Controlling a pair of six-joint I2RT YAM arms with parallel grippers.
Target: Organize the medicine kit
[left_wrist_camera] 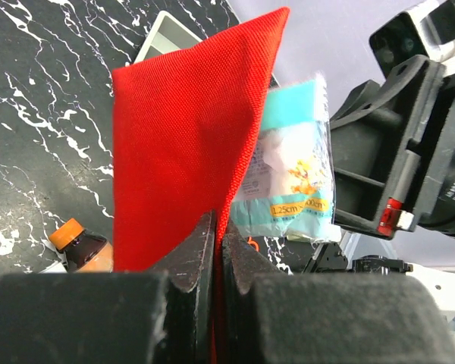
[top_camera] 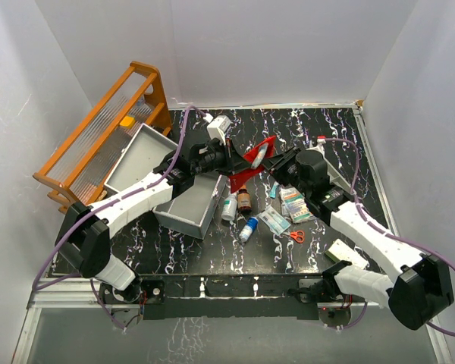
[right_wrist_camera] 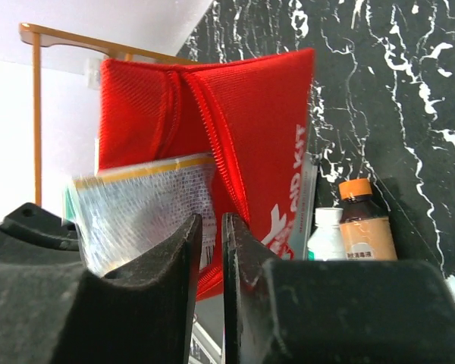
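Packing looks barely begun. The left end effector [left_wrist_camera: 218, 227] clamps the red pouch [left_wrist_camera: 182, 152]. The right end effector [right_wrist_camera: 212, 227], nearly shut, is close to a bandage packet [left_wrist_camera: 292, 174] at its mouth. Bottles [top_camera: 244, 200] and scissors [top_camera: 296, 236] lie unpacked toward the table's [top_camera: 326, 129] near edge.

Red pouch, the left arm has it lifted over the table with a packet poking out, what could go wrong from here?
1. The left end effector pinches only a thin fold of the red pouch; the fabric could slip free and the pouch sag or drop.
2. The bandage packet sticks well out of the pouch, so it might fall among the loose items near the brown bottle.
3. The right end effector moves close by; a bump could knock the pouch loose.
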